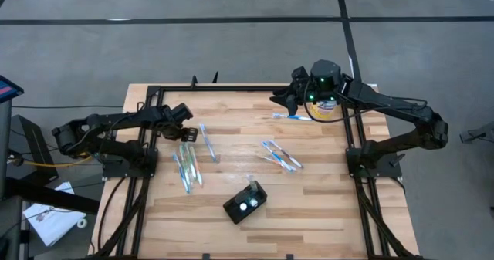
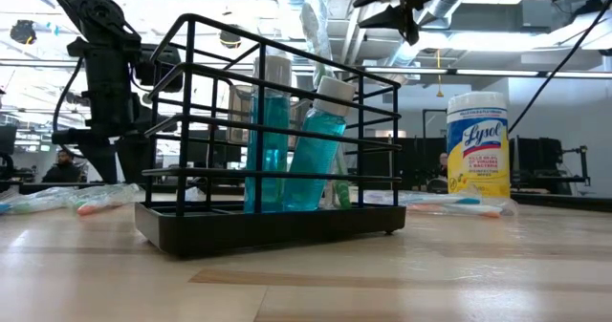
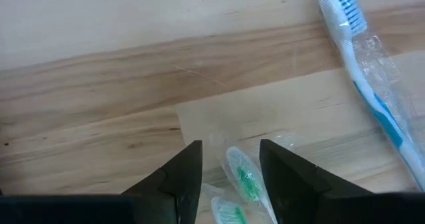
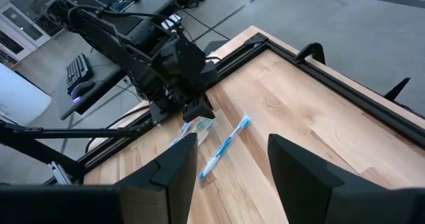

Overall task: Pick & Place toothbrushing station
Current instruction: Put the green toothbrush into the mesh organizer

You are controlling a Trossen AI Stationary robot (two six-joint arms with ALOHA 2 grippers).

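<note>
We see the toothbrushing station [image 1: 245,203] standing near the table's [image 1: 324,214] front edge, well apart from both arms. The left gripper [image 3: 229,167] hangs with fingers spread over wrapped toothbrushes [image 1: 186,166] at the left, their handles cut off from its own view. The right gripper [image 4: 229,159], spread too, hovers at the far right, partly hiding the wipes canister [image 2: 476,145].

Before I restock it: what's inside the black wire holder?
The toothbrushing station holds two blue-liquid bottles, one upright and one leaning, plus clear wrapping poking out the top. Its floor compartments are hidden behind the bottles.
</note>
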